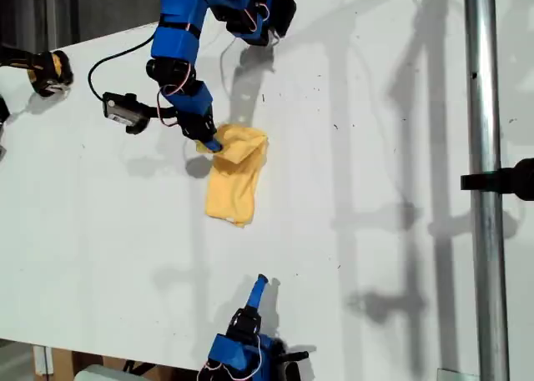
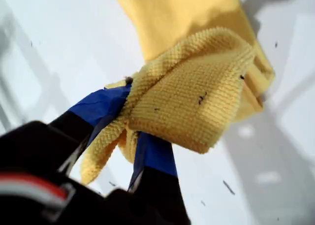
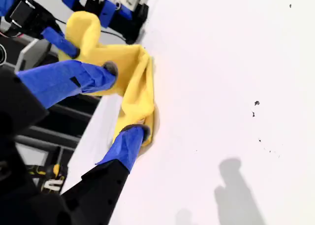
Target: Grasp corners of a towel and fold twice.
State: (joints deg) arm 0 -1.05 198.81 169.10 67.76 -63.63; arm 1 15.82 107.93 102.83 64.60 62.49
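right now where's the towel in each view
Exterior view: towel centre-left on the white table, one end in my first gripper.
First wrist view: towel bunched at the gripper.
Second wrist view: towel beyond the open fingers.
Shared landmark: the table.

No text, label, brand, number or sign can be read in any view. A yellow-and-black patch shows beside my second gripper in the second wrist view, but it is too blurred to tell whether it bears any lettering.
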